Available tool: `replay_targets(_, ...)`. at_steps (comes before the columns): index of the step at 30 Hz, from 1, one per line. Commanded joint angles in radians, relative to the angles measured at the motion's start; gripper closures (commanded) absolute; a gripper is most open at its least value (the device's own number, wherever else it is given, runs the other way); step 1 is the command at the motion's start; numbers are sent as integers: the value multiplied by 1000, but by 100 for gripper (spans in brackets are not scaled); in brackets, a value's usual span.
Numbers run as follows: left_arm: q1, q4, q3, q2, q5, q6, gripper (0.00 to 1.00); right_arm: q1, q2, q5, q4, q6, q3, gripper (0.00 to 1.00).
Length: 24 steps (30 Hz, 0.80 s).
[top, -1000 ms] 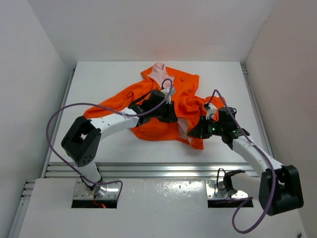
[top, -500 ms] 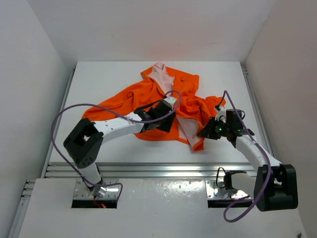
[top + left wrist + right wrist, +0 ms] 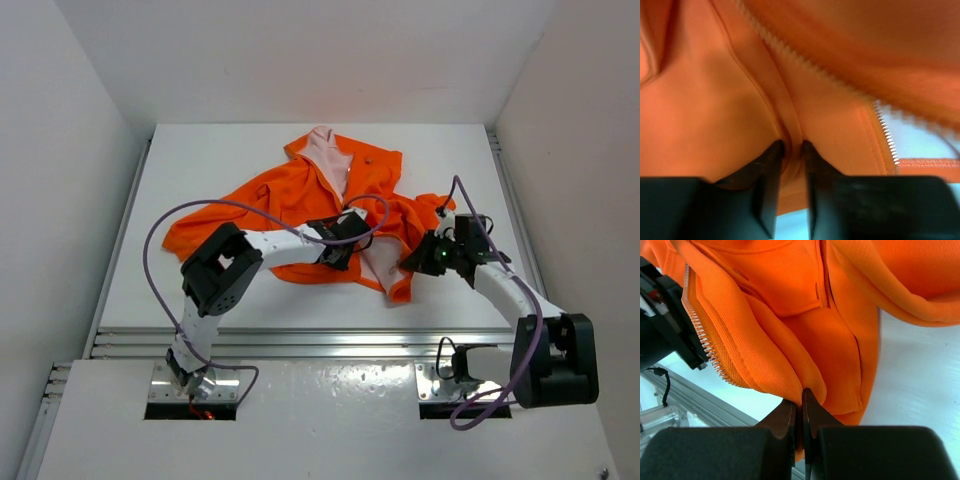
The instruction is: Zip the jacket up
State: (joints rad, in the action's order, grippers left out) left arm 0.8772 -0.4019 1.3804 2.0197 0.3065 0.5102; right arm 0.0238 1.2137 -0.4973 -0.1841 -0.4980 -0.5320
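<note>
Barely started zipping jacket (image 3: 290, 190): just pinching front fold w/ L gripper (image 3: 791, 148), jaws near-closed, clamping edge tight w/ R gripper (image 3: 801, 399), zip rows (image 3: 700, 335) unjoined.

The bright orange jacket (image 3: 290, 195) lies crumpled and open-fronted near the middle of the table (image 3: 200, 160), its collar toward the far side. Pale pink lining (image 3: 325, 150) shows at the collar and again along the near front edge. One sleeve (image 3: 205, 222) stretches out to the left. The pale zipper teeth (image 3: 700, 335) run along a loose, unjoined edge, with what seems a pocket flap (image 3: 785, 285) beside them
</note>
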Motion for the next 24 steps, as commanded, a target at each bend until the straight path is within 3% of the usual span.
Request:
replay_targets(1, -1, -45, 34, 14, 54, 8, 74, 11, 12, 11, 60, -13, -54, 100)
replay_targets(4, -23, -54, 34, 14, 31, -31, 100, 15, 18, 9, 75, -13, -59, 100)
replay_targets(8, -64, -40, 2, -82, 31, -100, 100, 28, 18, -12, 81, 1, -69, 100)
replay_targets(13, -61, 34, -127, -358, 58, -255, 100, 60, 20, -38, 109, 27, -62, 100)
replay_targets(14, -43, 34, -139, -378, 95, -336, 100, 65, 20, -40, 115, 33, -59, 100)
replay_targets(17, 46, 34, -223, -401, 393, -483, 100, 87, 12, -43, 130, 56, -49, 100)
replay_targets(21, 127, 135, -384, -401, 624, -640, 100, 99, 6, -44, 126, 73, -48, 100)
replay_targets(24, 183, 247, -478, -392, 706, -728, 100, 99, -3, -46, 109, 93, -51, 100)
